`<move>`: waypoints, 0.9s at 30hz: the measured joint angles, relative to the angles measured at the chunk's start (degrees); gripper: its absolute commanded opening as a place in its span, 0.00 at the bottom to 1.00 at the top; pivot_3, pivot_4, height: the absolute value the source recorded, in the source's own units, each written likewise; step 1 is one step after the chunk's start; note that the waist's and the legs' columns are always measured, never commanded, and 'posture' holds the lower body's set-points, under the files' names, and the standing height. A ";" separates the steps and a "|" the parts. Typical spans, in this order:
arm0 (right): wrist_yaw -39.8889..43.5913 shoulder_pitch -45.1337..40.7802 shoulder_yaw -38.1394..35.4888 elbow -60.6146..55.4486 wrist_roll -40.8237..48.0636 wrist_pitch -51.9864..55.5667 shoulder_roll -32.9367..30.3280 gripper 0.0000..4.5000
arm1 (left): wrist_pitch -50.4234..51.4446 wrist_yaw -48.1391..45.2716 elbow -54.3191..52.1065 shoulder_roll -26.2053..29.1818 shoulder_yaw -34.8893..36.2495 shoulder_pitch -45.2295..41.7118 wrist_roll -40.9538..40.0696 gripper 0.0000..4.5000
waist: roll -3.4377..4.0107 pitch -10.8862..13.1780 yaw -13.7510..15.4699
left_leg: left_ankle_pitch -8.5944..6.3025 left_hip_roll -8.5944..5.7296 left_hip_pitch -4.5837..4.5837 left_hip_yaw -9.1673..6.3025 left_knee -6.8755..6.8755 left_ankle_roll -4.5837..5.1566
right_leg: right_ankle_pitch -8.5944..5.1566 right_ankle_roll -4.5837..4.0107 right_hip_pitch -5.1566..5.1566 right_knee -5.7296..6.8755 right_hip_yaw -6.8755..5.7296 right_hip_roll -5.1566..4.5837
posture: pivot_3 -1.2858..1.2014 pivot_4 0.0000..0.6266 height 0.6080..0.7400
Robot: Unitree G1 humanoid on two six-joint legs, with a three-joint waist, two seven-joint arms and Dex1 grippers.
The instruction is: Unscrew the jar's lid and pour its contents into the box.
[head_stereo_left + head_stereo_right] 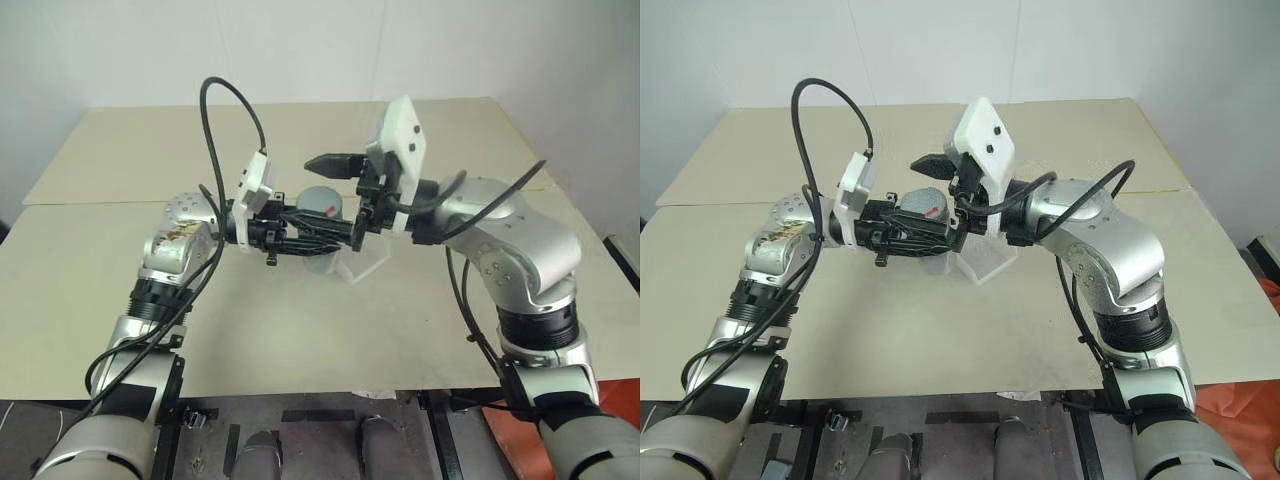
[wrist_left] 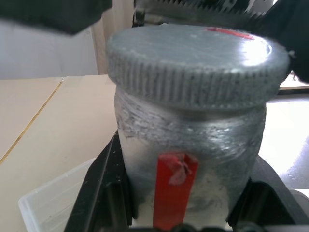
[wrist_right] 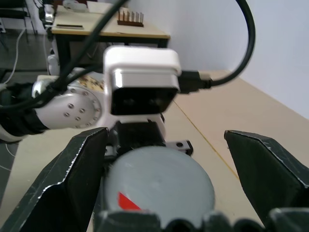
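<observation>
The jar (image 2: 188, 130), cloudy with a red strip on its side, stands upright above the table, and my left gripper (image 1: 322, 236) is shut on its body from the left. Its grey ribbed lid (image 2: 193, 58) with a red mark is screwed on. My right gripper (image 3: 164, 137) reaches in from the right at lid height, open, with one finger on each side of the lid (image 3: 159, 186) and gaps to both. The clear box (image 1: 362, 264) rests on the table just below and right of the jar. The contents are hidden inside the jar.
The beige table (image 1: 300, 330) is made of two boards with a seam across the middle. Black cables (image 1: 215, 130) loop over both arms. A far table with a wooden rack (image 3: 130, 19) stands in the room behind.
</observation>
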 measured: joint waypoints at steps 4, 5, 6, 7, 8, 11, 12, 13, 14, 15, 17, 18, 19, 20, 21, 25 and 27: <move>-0.14 0.04 -0.01 0.53 -0.19 0.00 -0.18 1.00 | 0.02 0.48 0.00 0.09 0.05 0.00 0.00 0.43 | 0.00 0.00 -0.02 | 0.00 0.00 0.00 0.00 0.00 0.00 | 0.00 0.00 0.00 -0.01 0.00 0.00 | 0.52 0.24 1.00; -0.11 0.07 -0.03 0.55 -0.16 0.00 -0.43 1.00 | 0.05 0.63 -0.01 0.11 0.05 0.00 0.00 0.43 | 0.00 0.00 0.00 | 0.00 0.00 0.00 0.00 0.00 0.00 | 0.00 0.00 0.00 0.00 0.00 0.00 | 0.52 0.24 1.00; -0.07 0.10 -0.05 0.56 -0.11 0.00 -0.61 1.00 | 0.07 0.73 -0.01 0.19 0.06 0.01 0.00 0.43 | 0.00 0.00 0.00 | 0.00 0.00 0.00 0.00 0.00 0.00 | 0.00 0.00 0.00 0.00 0.00 0.00 | 0.52 0.24 1.00; -0.01 0.18 -0.05 0.55 -0.03 -0.01 -0.87 1.00 | 0.10 0.81 -0.01 0.29 0.05 0.02 0.00 0.43 | 0.00 0.00 -0.01 | 0.00 0.00 0.00 -0.01 0.00 0.00 | 0.00 0.00 0.00 0.00 0.00 0.00 | 0.52 0.24 1.00; 0.19 0.27 -0.06 0.54 0.13 -0.01 -1.45 1.00 | 0.14 0.98 -0.01 0.40 0.05 0.04 0.00 0.43 | 0.00 0.00 0.00 | 0.00 0.00 0.00 0.00 0.00 0.00 | 0.00 0.00 0.00 0.00 0.00 0.00 | 0.52 0.24 1.00; 0.82 0.62 -0.20 0.50 0.33 -0.01 -2.65 1.00 | 0.28 1.35 -0.01 0.91 0.08 0.11 0.00 0.43 | 0.00 0.00 -0.03 | 0.00 0.00 0.00 0.00 0.00 0.00 | 0.00 0.00 0.00 -0.01 0.00 0.00 | 0.52 0.24 1.00; 0.90 0.76 -0.27 0.51 0.48 -0.02 -2.83 1.00 | 0.30 1.37 -0.01 1.03 0.10 0.11 0.00 0.43 | 0.00 0.00 -0.03 | 0.00 0.00 0.00 0.00 0.00 0.00 | 0.00 0.00 0.00 -0.01 0.00 0.00 | 0.52 0.24 1.00; 0.95 1.00 -0.38 0.50 0.62 -0.02 -3.07 1.00 | 0.33 1.40 -0.01 1.12 0.10 0.11 0.00 0.43 | 0.00 0.00 -0.01 | 0.00 0.00 0.00 -0.01 0.00 0.00 | 0.00 0.00 0.00 -0.01 0.00 0.00 | 0.52 0.24 1.00; 0.97 1.16 -0.46 0.50 0.64 -0.02 -3.19 1.00 | 0.35 1.42 -0.01 1.21 0.10 0.11 0.00 0.43 | 0.00 0.00 0.01 | 0.00 0.00 0.00 0.00 0.00 0.00 | 0.00 0.00 0.00 -0.01 0.00 0.00 | 0.52 0.24 1.00; 0.97 1.53 -0.69 0.48 0.73 -0.02 -3.44 1.00 | 0.38 1.43 -0.01 1.35 0.10 0.11 0.00 0.43 | 0.00 0.00 0.03 | 0.00 0.00 0.00 0.00 0.00 0.00 | 0.00 0.00 0.00 -0.01 0.00 0.00 | 0.52 0.24 1.00; 1.10 1.98 -1.16 0.40 1.33 -0.02 -4.13 1.00 | 0.55 1.53 -0.01 1.65 0.16 0.11 0.00 0.43 | 0.00 0.00 0.03 | 0.00 0.00 -0.01 0.00 0.00 0.00 | 0.00 0.00 0.00 -0.01 0.00 0.00 | 0.52 0.24 1.00; 1.14 2.15 -1.32 0.34 1.50 -0.02 -4.36 1.00 | 0.65 1.60 -0.01 1.68 0.30 0.10 -0.01 0.43 | 0.00 0.00 0.01 | 0.00 0.00 0.00 0.00 0.00 0.00 | 0.00 0.00 0.00 -0.01 0.00 0.00 | 0.52 0.24 1.00; 1.18 2.38 -1.49 0.31 1.84 -0.02 -4.65 1.00 | 0.72 1.63 -0.04 1.68 0.45 0.10 -0.06 0.43 | 0.00 0.00 0.01 | 0.00 0.00 0.00 0.00 0.00 0.00 | 0.00 0.00 0.00 -0.01 0.00 0.00 | 0.52 0.24 1.00; 1.22 2.73 -1.73 0.27 2.25 -0.01 -5.02 1.00 | 0.88 1.68 -0.06 1.70 0.74 0.11 -0.07 0.43 | 0.00 0.00 0.02 | 0.00 0.00 0.00 0.00 0.00 0.00 | 0.00 0.00 0.00 -0.01 0.00 0.00 | 0.52 0.24 1.00; 1.22 3.07 -2.22 0.36 2.53 -0.01 -5.37 1.00 | 1.18 1.77 -0.13 1.80 1.08 0.11 -0.14 0.43 | 0.00 0.00 0.02 | 0.00 0.00 -0.01 0.00 0.00 0.00 | 0.00 0.00 0.00 -0.01 0.00 0.00 | 0.52 0.24 1.00; -0.01 4.26 -6.15 1.74 2.07 0.00 -8.31 1.00 | 1.52 0.64 -1.02 2.85 1.88 0.58 -0.26 0.43 | 0.00 0.00 0.12 | 0.00 0.00 -0.01 0.01 0.00 0.00 | 0.00 0.00 0.02 -0.03 0.00 -0.01 | 0.52 0.24 1.00; -1.10 4.74 -7.96 2.90 1.15 0.01 -9.21 1.00 | 1.51 -0.28 -1.70 2.85 1.88 0.62 -0.34 0.43 | 0.00 0.00 0.22 | 0.00 0.00 -0.01 0.01 -0.01 0.00 | 0.00 0.00 0.00 -0.03 0.00 0.00 | 0.52 0.24 1.00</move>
